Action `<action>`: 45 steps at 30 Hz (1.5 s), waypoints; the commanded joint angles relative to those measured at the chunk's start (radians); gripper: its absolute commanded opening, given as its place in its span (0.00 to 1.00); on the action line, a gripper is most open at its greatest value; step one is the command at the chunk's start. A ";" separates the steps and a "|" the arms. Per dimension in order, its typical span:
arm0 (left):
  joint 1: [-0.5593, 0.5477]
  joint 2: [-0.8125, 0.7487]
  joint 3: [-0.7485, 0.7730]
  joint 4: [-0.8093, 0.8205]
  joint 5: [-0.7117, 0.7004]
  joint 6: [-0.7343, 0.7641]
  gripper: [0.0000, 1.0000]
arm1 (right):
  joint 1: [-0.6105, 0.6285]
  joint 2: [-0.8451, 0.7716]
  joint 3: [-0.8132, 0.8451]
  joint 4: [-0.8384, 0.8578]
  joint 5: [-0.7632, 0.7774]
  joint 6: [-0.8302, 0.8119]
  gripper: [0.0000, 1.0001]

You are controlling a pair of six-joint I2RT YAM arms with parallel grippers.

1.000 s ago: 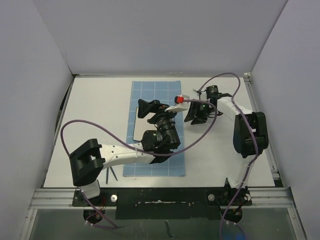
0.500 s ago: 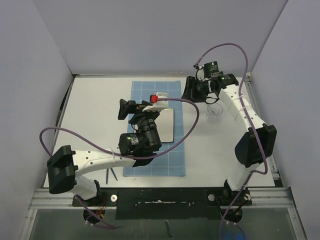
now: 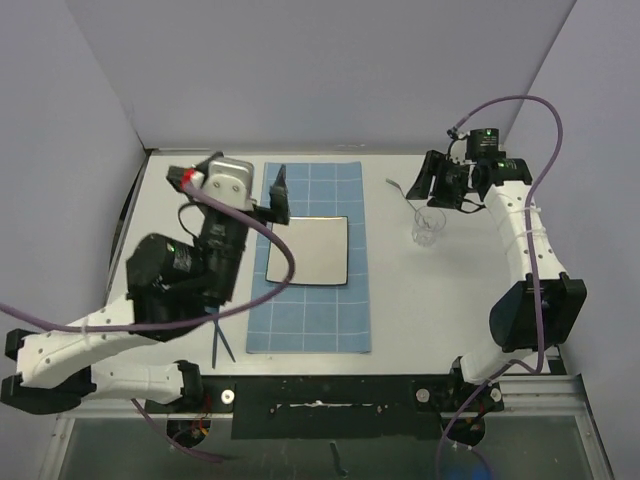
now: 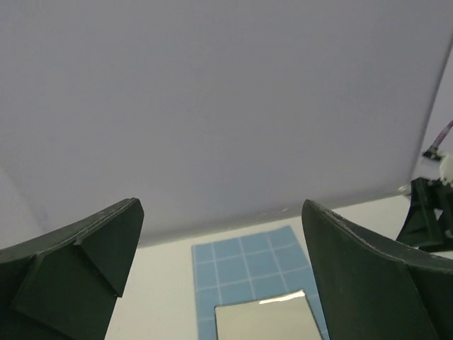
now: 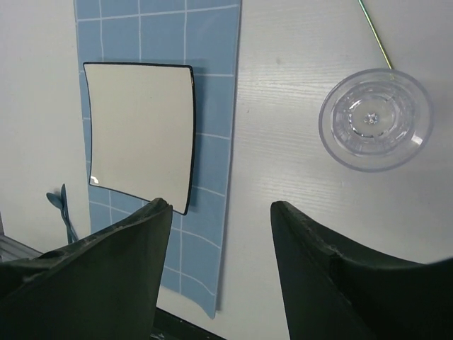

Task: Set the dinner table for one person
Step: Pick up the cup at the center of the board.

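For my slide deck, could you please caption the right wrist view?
Right gripper open over the dinner table: square plate on the blue mat, clear glass standing off the mat.

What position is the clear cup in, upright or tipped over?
Upright: the clear cup rests base-down on the dinner table; from above, rim and base appear concentric.

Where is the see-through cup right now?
The clear cup stands on the white table, right of the blue mat in the top view, close to the right gripper.
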 commanded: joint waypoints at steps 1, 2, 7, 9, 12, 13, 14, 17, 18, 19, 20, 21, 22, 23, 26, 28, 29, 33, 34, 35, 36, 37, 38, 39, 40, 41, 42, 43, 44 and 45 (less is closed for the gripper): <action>0.297 -0.006 0.258 -0.950 0.659 -0.709 0.96 | -0.002 -0.047 0.036 0.042 -0.111 -0.068 0.59; 0.384 0.037 0.330 -1.044 0.772 -0.713 0.97 | -0.002 -0.050 0.049 0.019 -0.080 -0.088 0.59; 0.718 0.280 0.610 -1.380 1.224 -0.734 0.97 | -0.004 -0.077 0.094 -0.078 0.084 -0.164 0.59; 0.816 0.354 0.608 -1.427 1.390 -0.740 0.97 | -0.005 -0.105 0.080 -0.088 0.143 -0.176 0.59; 0.958 0.382 0.500 -1.377 1.590 -0.791 0.97 | -0.009 -0.124 0.063 -0.109 0.241 -0.184 0.59; 0.999 0.387 0.460 -1.347 1.614 -0.817 0.96 | -0.009 -0.121 0.066 -0.141 0.319 -0.185 0.59; 1.042 0.393 0.427 -1.334 1.618 -0.841 0.96 | 0.003 -0.115 0.073 -0.172 0.422 -0.180 0.59; 1.143 0.423 0.361 -1.330 1.588 -0.910 0.96 | -0.004 -0.108 0.053 -0.184 0.571 -0.191 0.59; 1.160 0.430 0.348 -1.336 1.565 -0.921 0.96 | -0.014 -0.101 0.040 -0.176 0.558 -0.199 0.59; 1.165 0.431 0.335 -1.336 1.539 -0.925 0.96 | -0.021 -0.094 0.025 -0.166 0.543 -0.205 0.59; 1.167 0.424 0.320 -1.329 1.524 -0.926 0.96 | -0.024 -0.086 0.011 -0.155 0.533 -0.206 0.59; 1.167 0.410 0.307 -1.314 1.525 -0.927 0.95 | -0.027 -0.077 0.000 -0.147 0.527 -0.199 0.59; 1.166 0.396 0.296 -1.301 1.527 -0.929 0.95 | -0.034 -0.067 -0.010 -0.136 0.517 -0.186 0.59; 1.167 0.380 0.289 -1.291 1.529 -0.929 0.96 | -0.047 -0.057 -0.019 -0.130 0.499 -0.171 0.59; 1.166 0.352 0.287 -1.284 1.530 -0.925 0.96 | -0.082 -0.021 -0.050 -0.097 0.409 -0.126 0.58; 1.167 0.347 0.286 -1.286 1.532 -0.928 0.96 | -0.088 0.001 -0.075 -0.059 0.370 -0.114 0.57; 1.166 0.347 0.286 -1.286 1.535 -0.929 0.95 | -0.088 0.015 -0.083 -0.048 0.359 -0.109 0.56; 1.166 0.354 0.276 -1.281 1.539 -0.933 0.96 | -0.088 0.065 -0.097 -0.007 0.326 -0.093 0.55; 1.166 0.358 0.275 -1.279 1.537 -0.936 0.95 | -0.088 0.074 -0.098 0.006 0.323 -0.086 0.55; 1.167 0.360 0.274 -1.277 1.537 -0.937 0.96 | -0.088 0.082 -0.099 0.025 0.315 -0.082 0.55; 1.166 0.365 0.274 -1.275 1.540 -0.938 0.96 | -0.089 0.093 -0.099 0.046 0.303 -0.080 0.55; 1.166 0.369 0.276 -1.274 1.542 -0.938 0.96 | -0.088 0.109 -0.088 0.052 0.298 -0.077 0.54; 1.166 0.373 0.279 -1.276 1.542 -0.938 0.96 | -0.088 0.135 -0.070 0.047 0.300 -0.076 0.54; 1.166 0.378 0.282 -1.279 1.541 -0.937 0.96 | -0.088 0.151 -0.056 0.043 0.300 -0.075 0.54; 1.167 0.380 0.285 -1.280 1.539 -0.936 0.95 | -0.088 0.165 -0.044 0.045 0.298 -0.076 0.54; 1.166 0.382 0.285 -1.283 1.538 -0.936 0.96 | -0.087 0.176 -0.037 0.051 0.297 -0.078 0.54; 1.166 0.382 0.286 -1.283 1.536 -0.935 0.96 | -0.088 0.185 -0.032 0.056 0.294 -0.080 0.54; 1.166 0.382 0.286 -1.283 1.535 -0.934 0.96 | -0.089 0.193 -0.023 0.058 0.294 -0.082 0.54; 1.167 0.382 0.287 -1.284 1.533 -0.933 0.96 | -0.088 0.203 -0.019 0.058 0.298 -0.085 0.54; 1.167 0.382 0.287 -1.285 1.530 -0.933 0.95 | -0.088 0.212 -0.018 0.063 0.300 -0.086 0.54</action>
